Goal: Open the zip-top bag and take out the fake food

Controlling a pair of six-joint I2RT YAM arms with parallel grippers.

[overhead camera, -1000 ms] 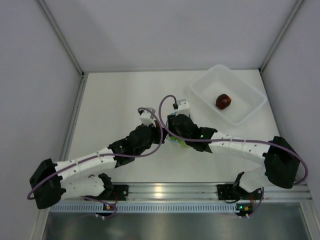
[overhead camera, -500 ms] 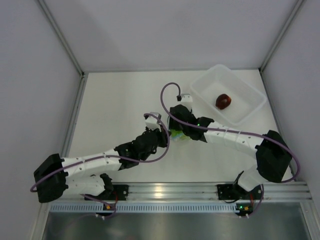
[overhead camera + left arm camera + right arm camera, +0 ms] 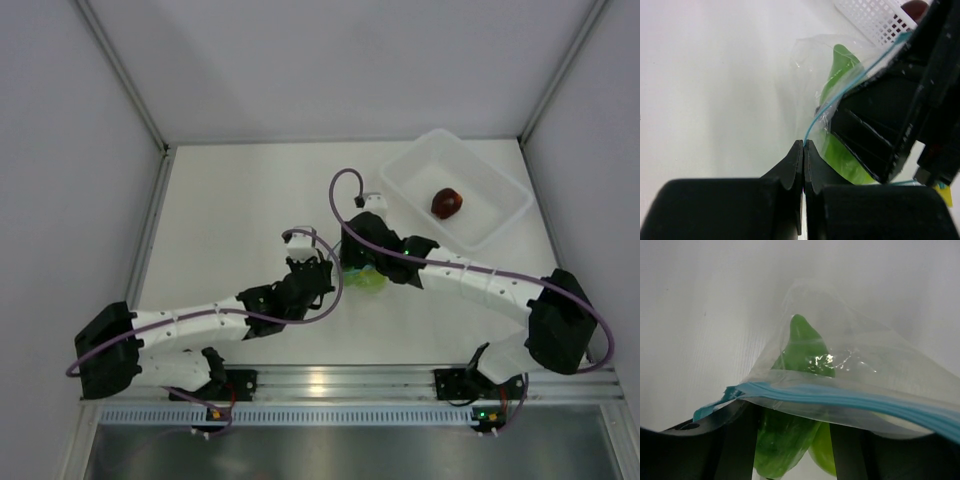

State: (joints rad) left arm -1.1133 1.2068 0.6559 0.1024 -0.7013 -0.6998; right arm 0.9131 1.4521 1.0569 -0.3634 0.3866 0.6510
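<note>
Held up above the white surface [image 3: 230, 220], centre: zip-top bag [image 3: 362, 277], mouth apparently open, teal strip slack. Left jaws: closed flat on the strip's edge. Right jaws: apart, reaching into the mouth and straddling the long green piece [image 3: 800, 350] of fake food; I cannot tell whether they press it. Paler green piece [image 3: 824, 457]: beside it, also bagged. Dark red piece [image 3: 446, 203]: out, lying in the white tray [image 3: 410, 180], far right. I judge one removed, two left. Walls [image 3: 330, 70]: plain pale grey on three sides.
</note>
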